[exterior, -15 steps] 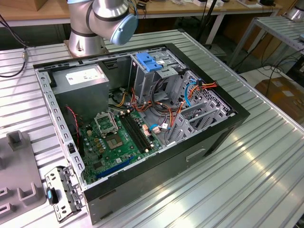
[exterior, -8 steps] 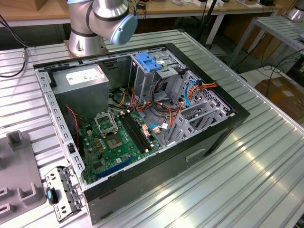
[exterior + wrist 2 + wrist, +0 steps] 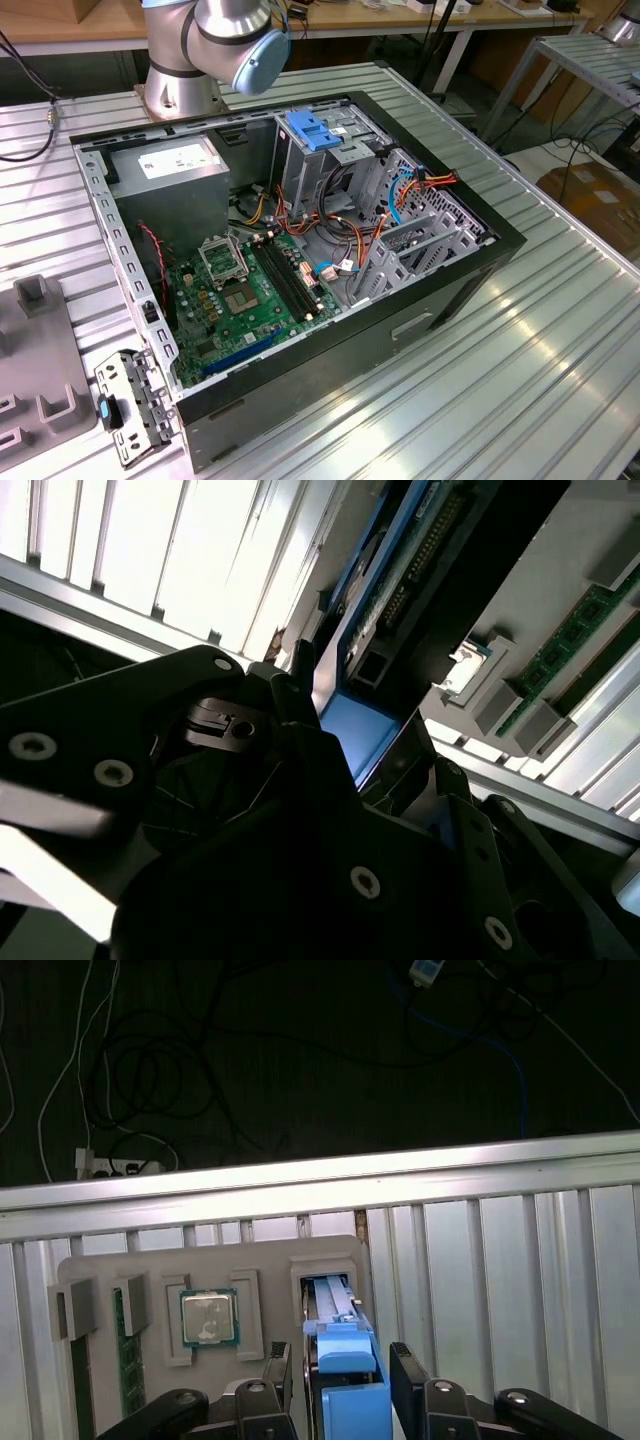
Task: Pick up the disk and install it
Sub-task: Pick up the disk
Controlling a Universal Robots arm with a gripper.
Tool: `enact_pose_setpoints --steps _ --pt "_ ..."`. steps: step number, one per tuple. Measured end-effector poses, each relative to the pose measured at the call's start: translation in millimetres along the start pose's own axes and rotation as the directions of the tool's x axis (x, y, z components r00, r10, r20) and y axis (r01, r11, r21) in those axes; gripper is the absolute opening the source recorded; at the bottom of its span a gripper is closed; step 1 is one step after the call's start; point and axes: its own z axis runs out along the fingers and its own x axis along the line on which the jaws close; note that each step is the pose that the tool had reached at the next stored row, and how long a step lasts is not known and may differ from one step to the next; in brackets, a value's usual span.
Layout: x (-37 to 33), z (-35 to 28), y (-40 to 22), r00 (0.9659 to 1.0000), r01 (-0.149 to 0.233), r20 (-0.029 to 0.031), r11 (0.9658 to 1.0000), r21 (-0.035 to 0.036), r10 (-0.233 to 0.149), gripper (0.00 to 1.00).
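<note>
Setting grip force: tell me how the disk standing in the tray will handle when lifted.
Probably stiff: the disk is a flat slab in a blue carrier bracket. Standing on edge in the grey tray, it could tip once freed.

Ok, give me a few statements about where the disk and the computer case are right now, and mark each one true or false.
1. The computer case lies open on the ribbed table. True.
2. The disk is already inside the case. False: it is at a slot of the grey tray, with the hand at it.
3. A processor chip lies in that tray. True.
4. The disk's carrier is red. False: it is blue.
</note>
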Motion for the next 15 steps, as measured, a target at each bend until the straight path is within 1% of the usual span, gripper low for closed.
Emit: enact_pose_setpoints --steps 6,7,8,15 --pt "0.0 -0.1 0.0 1.0 0.0 0.0 1.0 0.0 0.0 0.51" --pt "0.0 -0.1 0.0 1.0 0.0 0.0 1.0 0.0 0.0 0.43" --pt "0.0 -0.1 0.0 1.0 0.0 0.0 1.0 0.0 0.0 0.38" --pt "0.0 -0.2 0.0 1.0 0.0 0.0 1.0 0.0 0.0 0.37"
